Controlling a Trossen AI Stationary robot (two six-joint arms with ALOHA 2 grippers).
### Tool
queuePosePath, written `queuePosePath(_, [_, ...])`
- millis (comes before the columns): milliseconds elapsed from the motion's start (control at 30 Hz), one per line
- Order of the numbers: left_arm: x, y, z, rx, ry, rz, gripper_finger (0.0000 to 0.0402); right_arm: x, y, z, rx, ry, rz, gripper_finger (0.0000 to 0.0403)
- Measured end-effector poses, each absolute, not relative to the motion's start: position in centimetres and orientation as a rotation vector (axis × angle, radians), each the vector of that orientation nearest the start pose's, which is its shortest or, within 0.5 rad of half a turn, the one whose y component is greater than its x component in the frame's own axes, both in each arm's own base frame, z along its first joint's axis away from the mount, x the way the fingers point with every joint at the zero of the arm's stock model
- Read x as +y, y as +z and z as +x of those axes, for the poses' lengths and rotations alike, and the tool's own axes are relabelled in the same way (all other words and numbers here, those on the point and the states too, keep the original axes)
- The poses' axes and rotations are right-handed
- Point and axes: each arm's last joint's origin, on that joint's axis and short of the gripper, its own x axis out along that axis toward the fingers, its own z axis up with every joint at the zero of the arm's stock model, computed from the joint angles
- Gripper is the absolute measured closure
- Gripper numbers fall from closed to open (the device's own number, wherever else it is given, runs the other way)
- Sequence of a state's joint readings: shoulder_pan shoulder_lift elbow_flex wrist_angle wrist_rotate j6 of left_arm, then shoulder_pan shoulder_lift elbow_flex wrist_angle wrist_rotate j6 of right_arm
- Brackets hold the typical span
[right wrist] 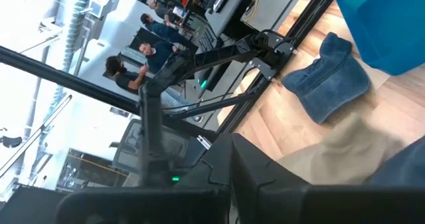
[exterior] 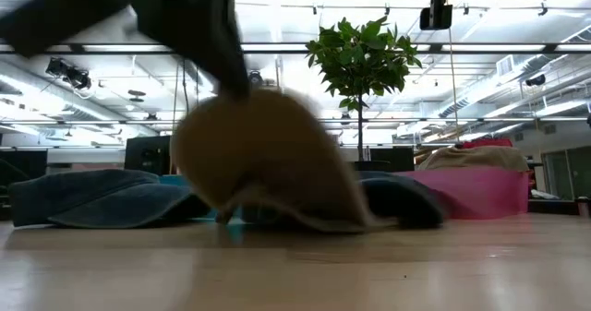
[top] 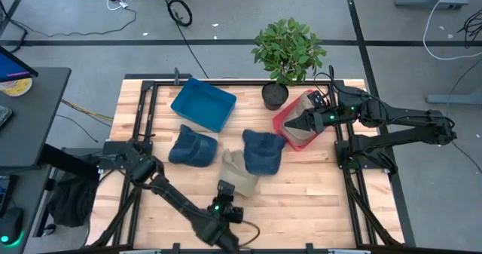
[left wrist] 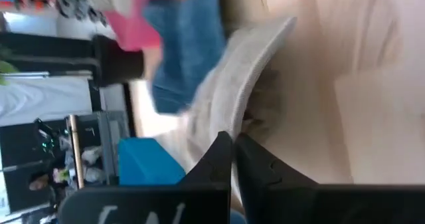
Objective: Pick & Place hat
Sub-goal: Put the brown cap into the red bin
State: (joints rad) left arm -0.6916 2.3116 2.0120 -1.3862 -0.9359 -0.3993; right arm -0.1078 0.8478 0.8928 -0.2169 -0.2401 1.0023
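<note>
My left end effector is pressed together on the near edge of the tan hat, which is being lifted off the wooden surface just in front of two blue hats, touching the right one. The hat looks soft, light and floppy, so I judge a pinch on the rim will let the crown sag when lifted. My right end effector, fingers together, hangs over the pink bin, which holds another tan hat.
</note>
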Motion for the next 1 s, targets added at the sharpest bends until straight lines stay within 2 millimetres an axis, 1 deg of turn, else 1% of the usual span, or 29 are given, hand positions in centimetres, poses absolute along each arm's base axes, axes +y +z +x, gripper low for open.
queuePosePath(200, [-28.5, 25.7, 33.7, 0.932, 0.402, 0.889, 0.0396, -1.3, 35.6, 18.1, 0.221, 0.036, 1.028, 0.0395])
queuePosePath(333, [-30.3, 28.9, 32.5, 0.84, 0.328, 0.942, 0.0396, -1.2, 35.7, 18.2, 0.219, 0.048, 1.022, 0.0395])
queuePosePath(400, [-30.5, 30.1, 31.6, 0.798, 0.309, 0.996, 0.0396, -1.1, 35.8, 18.2, 0.225, 0.096, 1.019, 0.0395])
queuePosePath(500, [-30.7, 31.4, 30.3, 0.787, 0.273, 1.057, 0.0396, -0.9, 36.3, 18.2, 0.224, 0.198, 1.018, 0.0392])
queuePosePath(667, [-30.7, 33.0, 29.1, 0.755, 0.239, 1.187, 0.0396, -0.7, 37.2, 18.1, 0.188, 0.316, 1.041, 0.038])
queuePosePath(800, [-30.2, 34.1, 28.8, 0.73, 0.253, 1.297, 0.0397, -0.6, 37.2, 18.1, 0.198, 0.322, 1.087, 0.0368])
queuePosePath(900, [-29.2, 35.1, 29.1, 0.706, 0.316, 1.354, 0.0397, -0.3, 37.2, 18.2, 0.224, 0.352, 1.11, 0.0352])
queuePosePath(1000, [-27.9, 36.1, 29.5, 0.689, 0.39, 1.39, 0.0397, 0.2, 37.1, 18.3, 0.25, 0.373, 1.141, 0.0324])
